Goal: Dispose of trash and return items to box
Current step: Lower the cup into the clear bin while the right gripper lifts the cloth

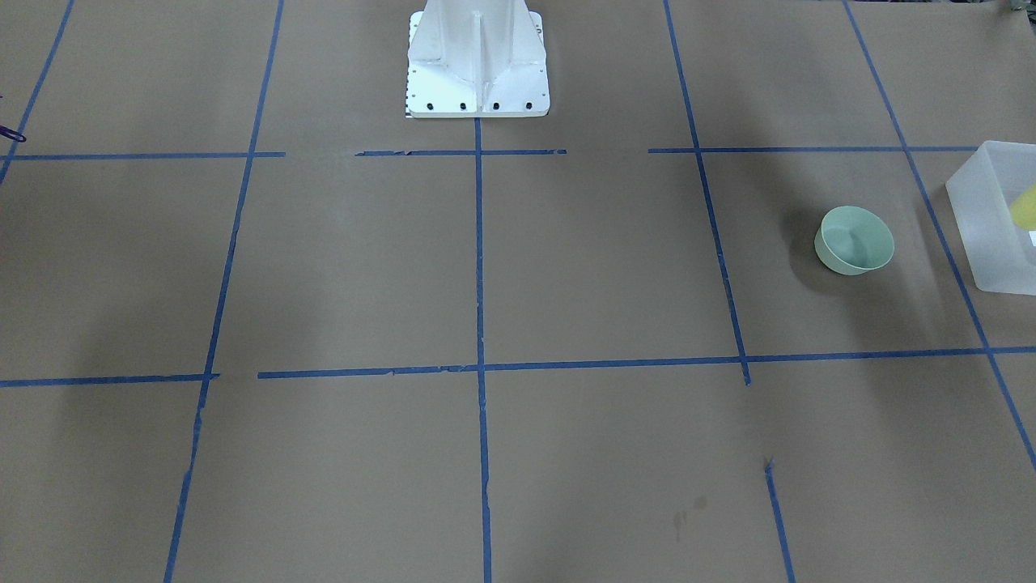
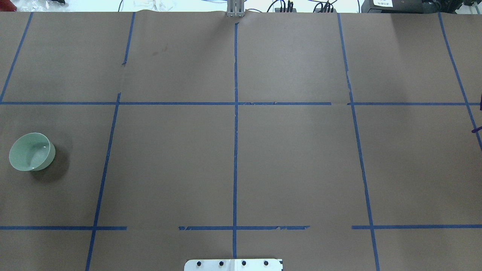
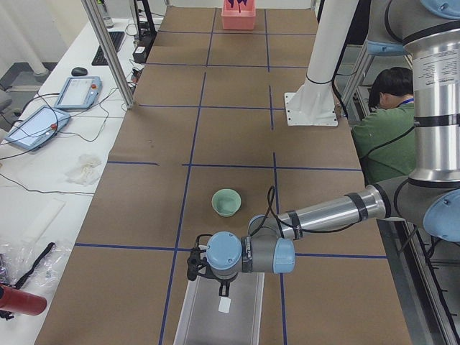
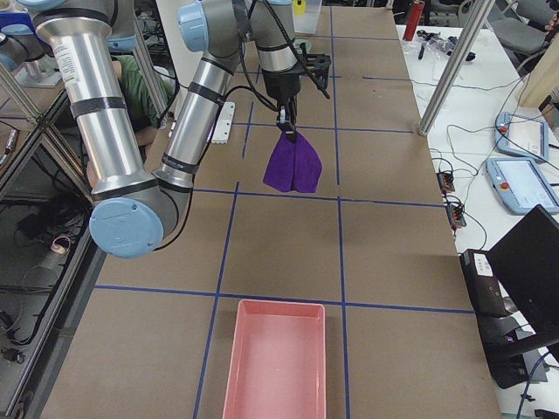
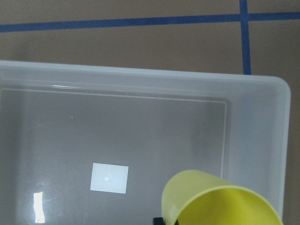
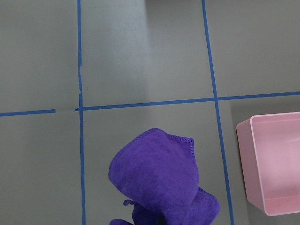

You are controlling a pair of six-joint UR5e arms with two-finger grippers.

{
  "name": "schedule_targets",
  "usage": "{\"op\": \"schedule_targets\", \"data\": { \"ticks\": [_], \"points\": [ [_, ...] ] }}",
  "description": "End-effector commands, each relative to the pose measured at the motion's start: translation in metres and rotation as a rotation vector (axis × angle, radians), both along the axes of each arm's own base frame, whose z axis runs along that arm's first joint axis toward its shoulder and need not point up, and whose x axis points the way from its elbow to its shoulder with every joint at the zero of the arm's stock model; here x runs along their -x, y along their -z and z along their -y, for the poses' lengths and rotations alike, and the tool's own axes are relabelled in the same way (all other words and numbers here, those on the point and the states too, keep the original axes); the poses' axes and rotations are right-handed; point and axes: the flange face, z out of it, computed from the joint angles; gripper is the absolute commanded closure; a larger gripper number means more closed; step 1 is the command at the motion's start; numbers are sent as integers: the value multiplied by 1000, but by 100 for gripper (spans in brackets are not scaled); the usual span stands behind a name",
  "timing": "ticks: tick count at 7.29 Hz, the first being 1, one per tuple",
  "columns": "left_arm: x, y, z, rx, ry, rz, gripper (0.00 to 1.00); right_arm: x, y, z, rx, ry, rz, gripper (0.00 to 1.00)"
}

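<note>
My left gripper (image 3: 226, 277) is shut on the bright yellow cup (image 5: 211, 201) and holds it tilted over the frosted white box (image 5: 140, 77), near its right end. The box holds only its small white label (image 5: 109, 178). In the front view the cup (image 1: 1024, 206) shows as a yellow patch inside the box (image 1: 983, 219) at the right edge. My right gripper (image 4: 285, 118) is shut on a purple cloth (image 4: 293, 166), which hangs above the table. The cloth also fills the bottom of the right wrist view (image 6: 161, 187).
A pale green bowl (image 1: 855, 240) stands upright on the brown paper beside the box, also in the overhead view (image 2: 32, 151). A pink tray (image 4: 275, 362) lies at the table's right end, close to the cloth (image 6: 274, 159). The robot's white base (image 1: 477, 73) is at mid-table.
</note>
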Motion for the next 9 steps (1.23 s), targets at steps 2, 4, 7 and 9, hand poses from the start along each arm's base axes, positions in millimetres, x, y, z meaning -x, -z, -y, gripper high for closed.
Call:
{"op": "schedule_targets", "data": {
  "ticks": [2,4,7,9],
  "points": [
    [-6,-11,-3,-1,-8,-47,99,-15,-9,-6,-10,4,-11,100],
    [-8,-7,1,-22,-12,-45,31,-26,-23,-11,-8,20,-25,100],
    [-8,25,28,-95,-12,-34,0,-48,-38,-18,-17,30,-41,100],
    [-6,81,51,-183,-10,-26,0,-96,-74,-22,-18,51,-62,100]
  ]
}}
